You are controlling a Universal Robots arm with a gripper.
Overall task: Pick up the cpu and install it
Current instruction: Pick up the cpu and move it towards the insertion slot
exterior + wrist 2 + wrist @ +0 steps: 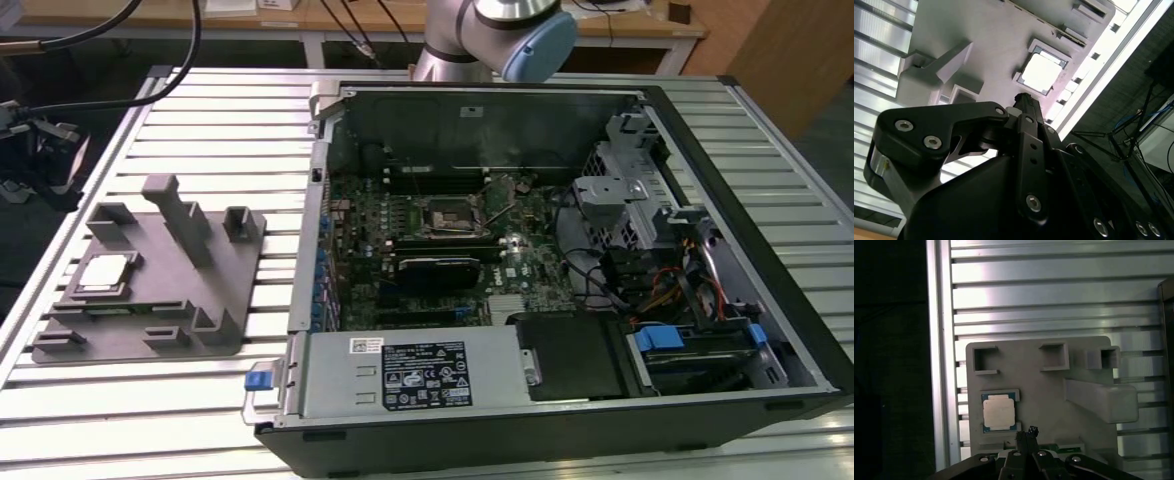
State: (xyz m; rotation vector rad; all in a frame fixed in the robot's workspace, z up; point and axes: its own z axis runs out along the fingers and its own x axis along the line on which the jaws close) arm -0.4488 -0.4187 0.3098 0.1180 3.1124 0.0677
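Note:
The cpu (104,272) is a small silver-topped square lying flat in a recess of the grey fixture block (174,300), on the table at the exterior view's left. Both wrist views look down on the cpu (999,412) (1041,73) in its pocket on the fixture (1044,390) (979,40). My gripper (1030,432) (1021,97) hangs above the fixture, close beside the cpu and apart from it. Its black fingers are shut together with nothing between them. The black square socket (447,212) sits on the motherboard inside the open computer case.
The open computer case (747,250) fills the exterior view's right, with cables, drive cages and a power supply (400,370) inside. Raised grey posts (180,215) stand on the fixture. The slatted metal table (227,120) ends just beyond the fixture.

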